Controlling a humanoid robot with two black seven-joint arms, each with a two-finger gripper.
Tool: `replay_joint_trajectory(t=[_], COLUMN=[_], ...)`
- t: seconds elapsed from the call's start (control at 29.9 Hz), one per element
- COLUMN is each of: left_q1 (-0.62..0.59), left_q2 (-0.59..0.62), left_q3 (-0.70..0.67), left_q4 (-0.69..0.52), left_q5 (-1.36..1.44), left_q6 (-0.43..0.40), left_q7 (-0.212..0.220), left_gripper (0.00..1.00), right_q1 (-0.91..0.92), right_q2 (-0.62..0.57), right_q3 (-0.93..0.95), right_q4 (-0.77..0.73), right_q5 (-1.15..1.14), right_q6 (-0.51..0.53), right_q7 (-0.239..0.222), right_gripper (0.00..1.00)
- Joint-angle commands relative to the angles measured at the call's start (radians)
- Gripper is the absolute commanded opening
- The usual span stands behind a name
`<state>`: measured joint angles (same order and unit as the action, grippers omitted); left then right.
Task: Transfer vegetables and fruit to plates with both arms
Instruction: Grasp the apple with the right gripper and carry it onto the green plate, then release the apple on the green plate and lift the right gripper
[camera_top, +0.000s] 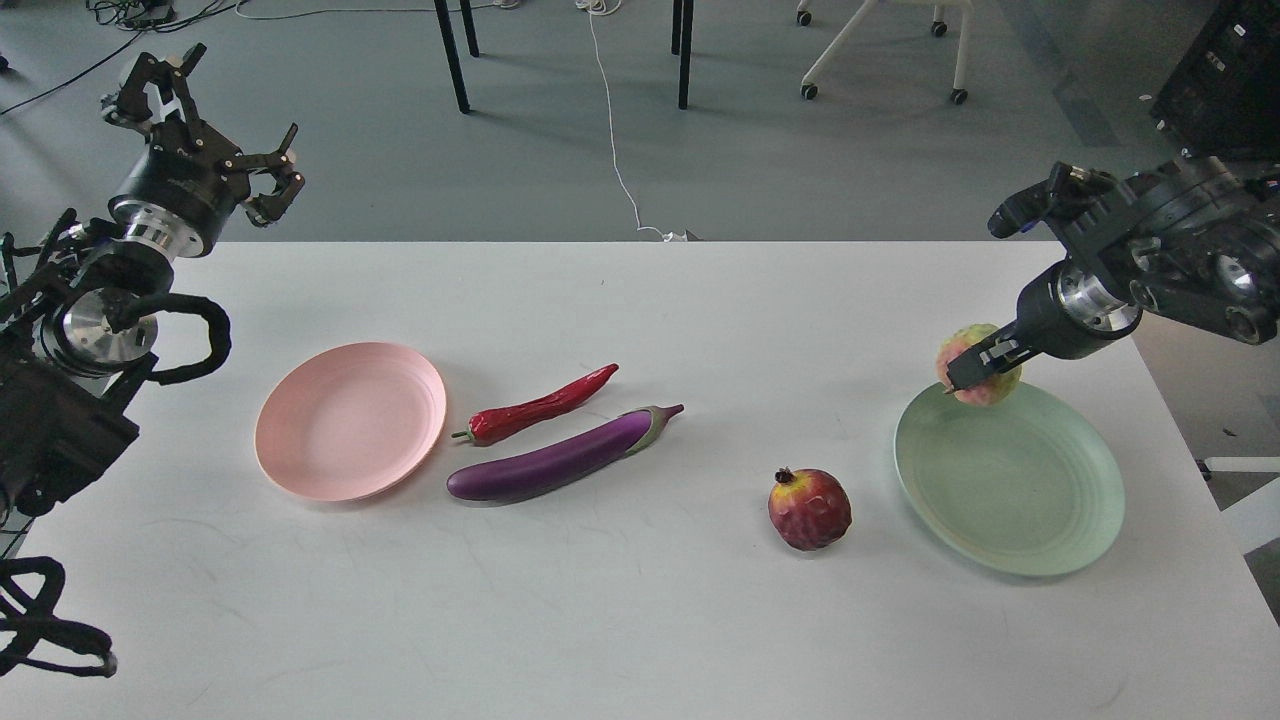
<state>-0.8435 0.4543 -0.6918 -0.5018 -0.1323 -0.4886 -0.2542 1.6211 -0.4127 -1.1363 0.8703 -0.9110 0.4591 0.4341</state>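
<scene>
My right gripper (975, 365) is shut on the bumpy yellow-green and pink fruit (985, 385) and holds it over the far edge of the mint green plate (1010, 485). The dark red pomegranate (810, 510) stands on the table left of that plate. The purple eggplant (560, 458) and the red chili pepper (540, 405) lie side by side at the middle, right of the empty pale pink plate (350, 420). My left gripper (215, 110) is open and empty, raised beyond the table's far left corner.
The white table (640, 620) ends close to the green plate on the right. Behind the table are black table legs (455, 60), a white cable (615, 150) on the floor and a wheeled chair base (880, 50).
</scene>
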Motion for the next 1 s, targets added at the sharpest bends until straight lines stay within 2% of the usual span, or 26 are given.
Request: replay_joint_trajectory(t=[0.0, 0.17, 0.23, 0.37, 0.4, 0.47, 0.63, 0.77, 0.97], left_q1=[0.003, 0.000, 0.000, 0.000, -0.002, 0.000, -0.002, -0.003, -0.003], left_q2=[-0.005, -0.020, -0.022, -0.022, -0.020, -0.020, -0.022, -0.020, -0.025], left_q3=[0.001, 0.003, 0.003, 0.003, 0.003, 0.003, 0.003, 0.003, 0.003], left_q4=[0.000, 0.000, 0.000, 0.000, 0.000, 0.000, 0.000, 0.000, 0.000], left_q5=[0.000, 0.002, 0.002, 0.002, 0.002, 0.002, 0.002, 0.002, 0.002], left_q6=[0.000, 0.001, 0.002, 0.002, 0.002, 0.004, 0.004, 0.002, 0.004], left_q7=[-0.002, 0.000, 0.000, 0.000, 0.000, 0.000, 0.000, 0.001, 0.001], left_gripper=[0.98, 0.98, 0.98, 0.98, 0.98, 0.98, 0.98, 0.98, 0.98], right_q1=[-0.047, -0.102, -0.106, -0.107, -0.107, -0.107, -0.084, 0.028, 0.132], right_q2=[-0.054, -0.066, -0.067, -0.067, -0.067, -0.070, -0.086, -0.069, 0.100], right_q3=[0.004, 0.020, 0.035, 0.024, 0.024, 0.026, 0.072, 0.177, 0.176], right_q4=[0.001, -0.008, -0.008, -0.016, -0.022, -0.027, -0.030, 0.044, 0.153], right_q5=[-0.005, -0.003, -0.003, -0.011, -0.014, -0.009, 0.004, 0.035, 0.084], right_q6=[-0.008, -0.051, -0.051, -0.047, -0.042, -0.039, -0.001, 0.004, 0.015], right_q7=[0.000, 0.002, 0.000, -0.018, -0.029, -0.043, -0.040, -0.044, -0.043], right_gripper=[0.52, 0.60, 0.68, 0.92, 0.94, 0.97, 0.98, 0.98, 0.97])
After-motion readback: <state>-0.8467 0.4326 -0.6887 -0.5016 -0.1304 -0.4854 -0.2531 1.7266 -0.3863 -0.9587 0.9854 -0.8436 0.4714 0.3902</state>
